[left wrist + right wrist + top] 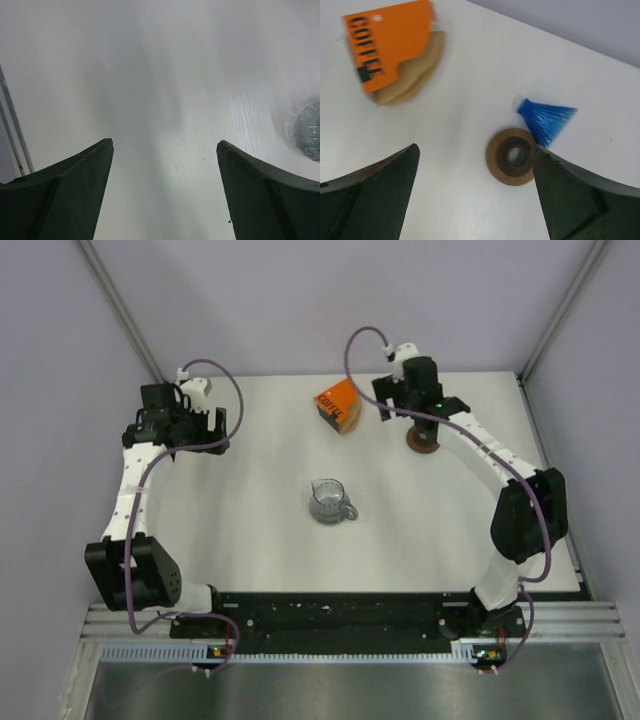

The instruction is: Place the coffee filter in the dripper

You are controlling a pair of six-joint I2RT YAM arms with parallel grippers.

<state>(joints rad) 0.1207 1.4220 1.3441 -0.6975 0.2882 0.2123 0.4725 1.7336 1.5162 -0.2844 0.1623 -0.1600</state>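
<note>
Right wrist view, right fingers [375, 192] spread empty, dripper [546, 119] tipped beside brown ring [512, 156], coffee filter [412, 70] under orange box [390, 42], left fingers [60, 195] spread empty.

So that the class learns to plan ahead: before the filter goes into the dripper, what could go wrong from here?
The filter lies partly under the box, seemingly in layers: a pull may drag the box or lift several.
The dripper seems tipped on its side beside the ring: it may roll when nudged, and a filter cannot seat until it is righted.
</note>
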